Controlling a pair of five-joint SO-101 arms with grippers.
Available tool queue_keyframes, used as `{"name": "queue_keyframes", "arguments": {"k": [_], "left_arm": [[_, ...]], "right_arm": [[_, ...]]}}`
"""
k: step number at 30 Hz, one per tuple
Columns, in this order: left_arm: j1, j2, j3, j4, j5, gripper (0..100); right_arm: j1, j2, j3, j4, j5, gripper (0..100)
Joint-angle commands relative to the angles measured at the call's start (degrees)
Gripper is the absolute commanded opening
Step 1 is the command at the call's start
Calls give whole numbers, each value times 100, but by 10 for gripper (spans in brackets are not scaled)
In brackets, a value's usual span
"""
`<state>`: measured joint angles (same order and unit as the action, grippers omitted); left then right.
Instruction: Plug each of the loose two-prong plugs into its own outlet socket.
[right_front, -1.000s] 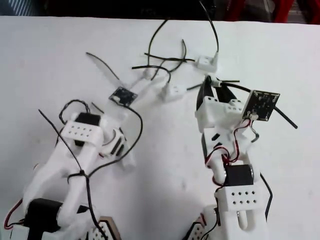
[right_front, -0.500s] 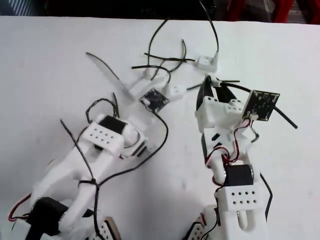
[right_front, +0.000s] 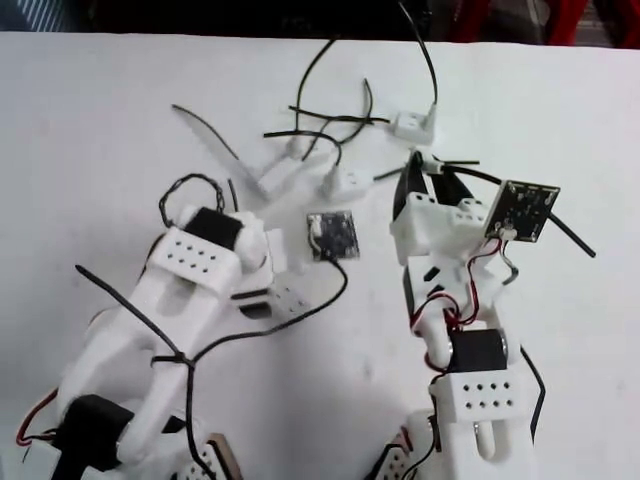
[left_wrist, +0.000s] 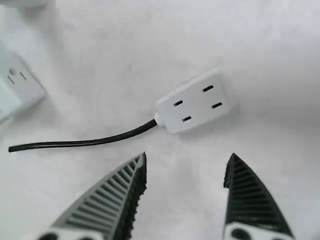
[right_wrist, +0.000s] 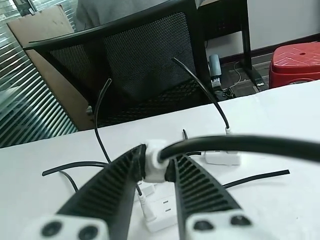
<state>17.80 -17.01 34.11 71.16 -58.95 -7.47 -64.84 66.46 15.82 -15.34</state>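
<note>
White tabletop (right_front: 100, 100), mesh chair (right_wrist: 150, 55) behind — your right pincer (right_wrist: 159, 159) pinches a plug (right_wrist: 155, 171), left pincer (left_wrist: 187, 165) spread before a socket (left_wrist: 195, 102).

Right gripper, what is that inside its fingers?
A white plug is pinched inside the right gripper, and its thick black cord runs off to one side. The gripper covers most of the plug, so its prongs cannot be seen.
</note>
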Motion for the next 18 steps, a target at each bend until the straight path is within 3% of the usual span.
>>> {"name": "queue_keyframes", "arguments": {"k": [1, 9, 18], "left_arm": [[4, -136, -70, 18, -985, 255], [136, -136, 747, -1037, -1547, 256], [831, -136, 914, -1108, -1697, 256]], "right_arm": [[92, -154, -70, -127, -9, 18], [629, -163, -79, -505, -9, 18], [778, -163, -79, -576, -9, 19]]}}
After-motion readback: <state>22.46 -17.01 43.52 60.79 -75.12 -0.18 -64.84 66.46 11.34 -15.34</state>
